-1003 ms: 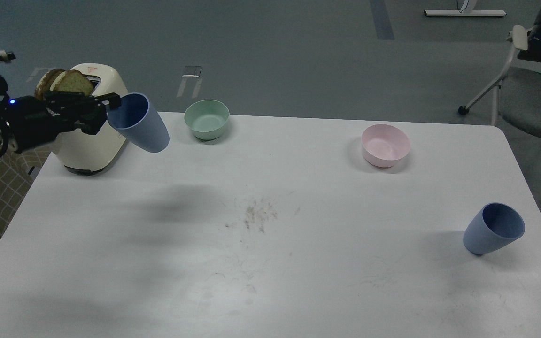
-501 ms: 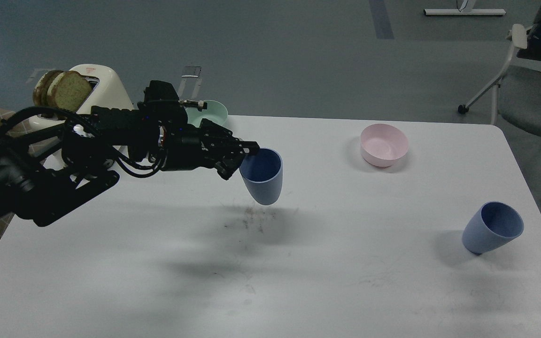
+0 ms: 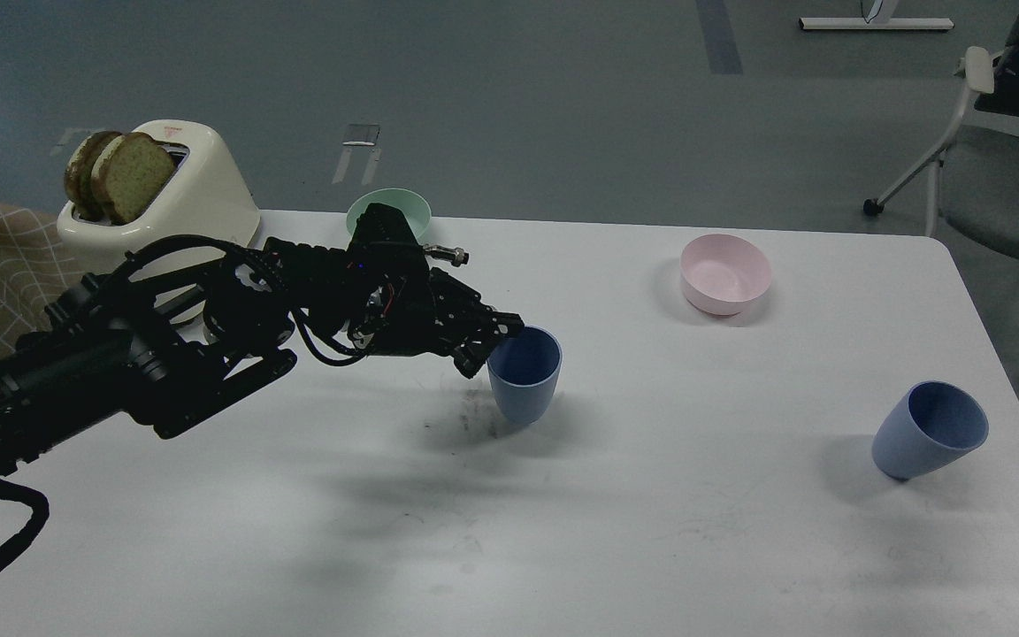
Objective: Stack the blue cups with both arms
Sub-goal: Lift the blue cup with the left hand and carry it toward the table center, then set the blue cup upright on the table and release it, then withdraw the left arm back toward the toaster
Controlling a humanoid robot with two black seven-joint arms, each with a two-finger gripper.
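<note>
The left arm reaches in from the left across the white surface. Its hand is clenched on the near-left rim of one blue cup, one finger seemingly inside the mouth and one outside. A rim pinch of this kind leaves the cup's body free and its opening facing up, as a cup must be if another is to nest in it. This cup stands upright near the middle of the surface, its base at or just above the top; actual contact cannot be told. The central spot is judged to be chosen because both arms can reach it.

The second blue cup rests well apart, near the right edge, upright with its mouth turned up. No hand touches it, and the right arm is out of view. It is presumably the right arm's share of the work.

A green bowl, partly hidden behind the arm, a pink bowl and a toaster holding bread slices stand along the far side, clear of the working area.
</note>
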